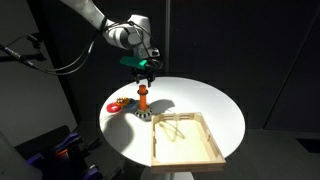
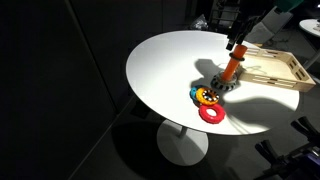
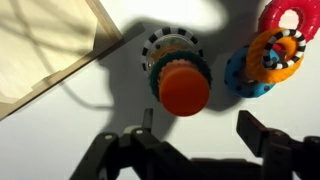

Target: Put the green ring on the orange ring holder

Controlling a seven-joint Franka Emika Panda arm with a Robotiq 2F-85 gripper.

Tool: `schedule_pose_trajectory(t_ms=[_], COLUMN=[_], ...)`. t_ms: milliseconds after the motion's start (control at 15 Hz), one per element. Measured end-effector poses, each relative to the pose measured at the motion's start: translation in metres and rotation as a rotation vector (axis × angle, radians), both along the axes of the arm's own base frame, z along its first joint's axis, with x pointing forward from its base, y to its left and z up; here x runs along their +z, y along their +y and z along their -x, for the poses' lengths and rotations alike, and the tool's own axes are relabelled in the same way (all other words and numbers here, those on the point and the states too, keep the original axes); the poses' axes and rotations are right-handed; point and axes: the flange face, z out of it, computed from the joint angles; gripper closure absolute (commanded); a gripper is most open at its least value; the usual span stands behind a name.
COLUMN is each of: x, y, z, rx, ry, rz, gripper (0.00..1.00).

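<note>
The orange ring holder stands upright on the white table; it shows in both exterior views. In the wrist view a dark green ring lies round the peg below its orange top, over a black-and-white striped base. My gripper is open and empty, its fingers apart just beside the peg's top. In both exterior views the gripper hangs right above the peg.
A red ring and a yellow ring on a blue one lie beside the holder. A wooden tray sits on the holder's other side. The round table ends close by.
</note>
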Motion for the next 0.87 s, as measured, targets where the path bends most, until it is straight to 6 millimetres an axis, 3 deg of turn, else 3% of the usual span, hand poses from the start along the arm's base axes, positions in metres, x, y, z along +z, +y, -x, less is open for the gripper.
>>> schedule_pose_trajectory(t_ms=[533,867], x=[0.012,0.021], y=[-0.003,-0.012], z=[0.007,0.008], rx=[0.006,-0.007], ry=[0.173,0.185], rz=[0.011,0.017], gripper=[0.0,0.0])
